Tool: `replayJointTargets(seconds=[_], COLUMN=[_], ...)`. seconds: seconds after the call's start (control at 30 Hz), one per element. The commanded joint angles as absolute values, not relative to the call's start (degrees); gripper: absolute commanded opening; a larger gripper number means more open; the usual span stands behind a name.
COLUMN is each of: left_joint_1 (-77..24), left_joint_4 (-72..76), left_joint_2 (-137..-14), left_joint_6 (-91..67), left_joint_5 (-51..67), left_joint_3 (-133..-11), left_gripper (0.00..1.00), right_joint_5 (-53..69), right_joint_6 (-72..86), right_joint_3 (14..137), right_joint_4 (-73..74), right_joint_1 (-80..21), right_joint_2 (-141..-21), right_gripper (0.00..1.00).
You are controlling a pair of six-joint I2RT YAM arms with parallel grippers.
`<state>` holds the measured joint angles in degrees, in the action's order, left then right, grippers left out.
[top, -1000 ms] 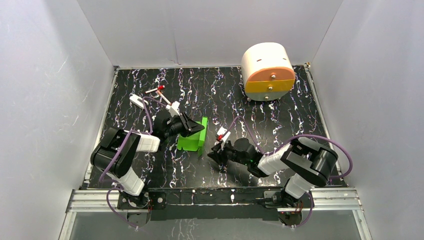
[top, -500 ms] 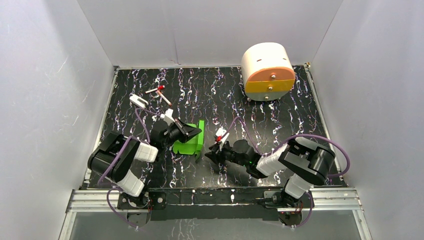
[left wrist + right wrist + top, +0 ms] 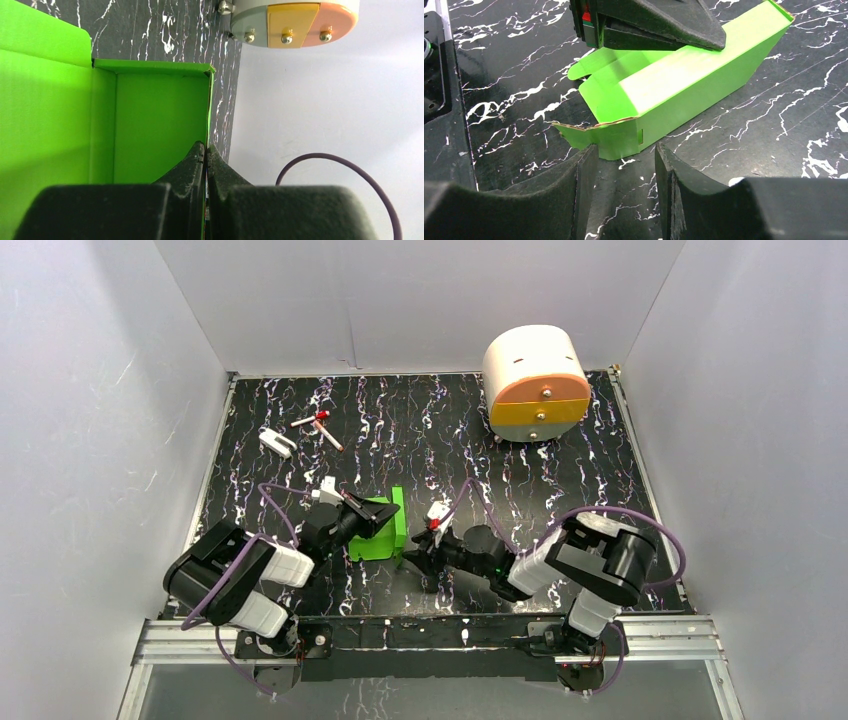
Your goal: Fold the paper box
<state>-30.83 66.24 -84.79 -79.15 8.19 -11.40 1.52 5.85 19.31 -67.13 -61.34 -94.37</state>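
The paper box (image 3: pixel 380 532) lies on the black marbled table (image 3: pixel 560 470), near the front edge and a little left of centre, between my two grippers. It is partly formed — a long green trough with one long side open, as my right wrist view shows. Its near end flap (image 3: pixel 610 137) stands out loose, with a ragged brownish edge and a small slot beside it. How the far end is closed I cannot make out in any view.

My left gripper (image 3: pixel 206 150) is closed on the paper box. The fingers pinch together over the thin edge of one upright wall, and the card runs into the line between them. In the top view the gripper body covers the box's left portion, so the grip point itself is hidden there.

My right gripper (image 3: pixel 625 150) is open, fingers apart, low over the table at the box's near end. The end flap sits just ahead of the gap. Whether the finger on the left of that view touches the flap's tip I cannot tell — the two are just beside each other.

The cream-and-orange drawer unit (image 3: pixel 535 375) stands at the far right, well apart from the box. The left wrist view cuts it off at the top edge. A purple cable (image 3: pixel 345 167) arcs in partly, its ends out of frame. At far left lie a small white piece (image 3: pixel 277 443) and two red-and-white sticks (image 3: pixel 320 427), too small to identify.
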Motion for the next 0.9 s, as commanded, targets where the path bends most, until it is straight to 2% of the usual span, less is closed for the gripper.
replayJointTargets(seconds=[0.0, 0.17, 0.4, 0.87], left_joint_1=[-31.6, -33.0, -35.5, -39.4], left_joint_4=[68.2, 69.0, 70.4, 71.8], left_joint_2=[-83.0, -83.0, -82.8, -82.3], left_joint_6=[-80.4, -81.0, -82.0, -83.5], left_joint_5=[3.0, 1.6, -2.3, -5.9], left_joint_3=[-10.0, -9.1, -7.3, -5.5], left_gripper=[0.0, 0.0, 0.0, 0.0], right_joint_5=[-1.7, -7.3, -12.4, -25.0], right_joint_6=[6.4, 7.5, 8.6, 10.0], right_joint_3=[19.9, 21.0, 21.6, 21.8], right_joint_4=[-75.1, -78.8, -82.9, -83.5], right_joint_1=[-62.9, -64.4, -65.1, -65.3], right_joint_2=[-96.5, -99.4, -101.0, -101.5], right_gripper=[0.55, 0.55, 0.47, 0.47])
